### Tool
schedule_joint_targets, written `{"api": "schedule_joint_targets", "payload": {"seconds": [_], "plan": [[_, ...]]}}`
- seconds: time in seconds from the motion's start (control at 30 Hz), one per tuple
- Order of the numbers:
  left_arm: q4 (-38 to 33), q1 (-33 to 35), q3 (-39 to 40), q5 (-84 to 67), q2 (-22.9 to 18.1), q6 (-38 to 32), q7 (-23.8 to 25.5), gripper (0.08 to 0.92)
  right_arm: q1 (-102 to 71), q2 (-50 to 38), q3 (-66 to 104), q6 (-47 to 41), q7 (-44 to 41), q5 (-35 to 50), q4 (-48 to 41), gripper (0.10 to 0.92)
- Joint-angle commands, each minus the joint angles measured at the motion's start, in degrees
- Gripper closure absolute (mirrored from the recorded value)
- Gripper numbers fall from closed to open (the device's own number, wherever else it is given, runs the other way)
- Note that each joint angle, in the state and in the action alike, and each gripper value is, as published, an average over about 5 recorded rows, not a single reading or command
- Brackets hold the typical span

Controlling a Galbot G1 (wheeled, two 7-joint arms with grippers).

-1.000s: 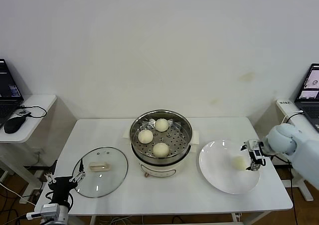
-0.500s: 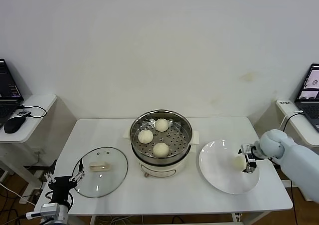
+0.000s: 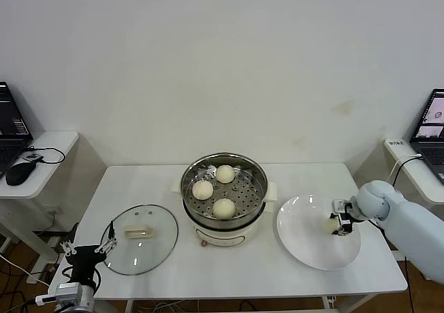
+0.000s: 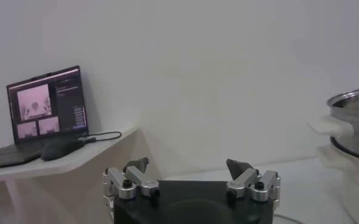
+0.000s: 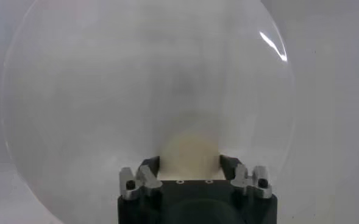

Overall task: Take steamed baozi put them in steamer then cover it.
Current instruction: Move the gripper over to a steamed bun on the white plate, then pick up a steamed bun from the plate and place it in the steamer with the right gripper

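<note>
The right gripper (image 3: 337, 223) reaches over the white plate (image 3: 305, 247) on the desk (image 3: 277, 275), its fingers (image 5: 147, 170) closing on the last baozi (image 5: 189, 152), which sits squarely between them on the plate. Three buns (image 3: 223, 207) lie in the steamer (image 3: 257, 196). The cover (image 3: 139, 239) rests left of it. The left gripper (image 3: 88, 251) hangs off the desk's front-left corner, fingers spread wide.

Place: lab or test room
Signs: bare white wall (image 3: 222, 63); open black laptops (image 4: 45, 103) on white side desks (image 3: 41, 157); plain white table (image 3: 236, 275)
</note>
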Motion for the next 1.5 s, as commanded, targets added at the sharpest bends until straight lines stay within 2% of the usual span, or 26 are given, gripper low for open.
{"api": "schedule_joint_targets", "payload": {"seconds": [0.03, 0.23, 0.5, 0.6, 0.77, 0.97, 1.13, 1.5], "plan": [[-0.07, 0.05, -0.02, -0.01, 0.05, -0.04, 0.02, 0.177, 3.04, -2.06, -1.26, -0.87, -0.6, 3.06, 2.65, 0.549], [-0.22, -0.11, 0.08, -0.11, 0.14, -0.04, 0.04, 0.177, 13.82, -7.41, -8.46, -2.87, -1.38, 10.25, 8.76, 0.543], [-0.39, -0.61, 0.64, -0.16, 0.47, 0.08, 0.03, 0.177, 34.79, -9.55, -22.44, -9.07, -1.28, 25.78, 18.11, 0.533], [-0.41, -0.92, 0.8, -0.2, 0.58, 0.2, 0.01, 0.177, 43.43, -7.1, -28.88, -12.38, 0.09, 31.43, 20.4, 0.529], [-0.5, -1.27, 1.1, -0.19, 0.49, 0.3, 0.01, 0.177, 54.42, 2.04, -37.95, -16.36, 3.37, 38.18, 19.6, 0.525], [-0.4, -1.28, 0.8, -0.21, 0.24, 0.19, -0.01, 0.177, 55.64, 12.61, -40.82, -20.63, 7.4, 45.58, 16.34, 0.525], [-0.51, -0.97, 0.09, -0.2, 0.22, 0.0, -0.03, 0.177, 51.24, 18.37, -41.93, -22.55, 10.05, 46.77, 13.42, 0.522], [-0.75, -0.66, -0.45, -0.39, 0.35, -0.07, -0.02, 0.177, 42.51, 24.71, -41.04, -22.03, 10.43, 39.2, 4.03, 0.513]]}}
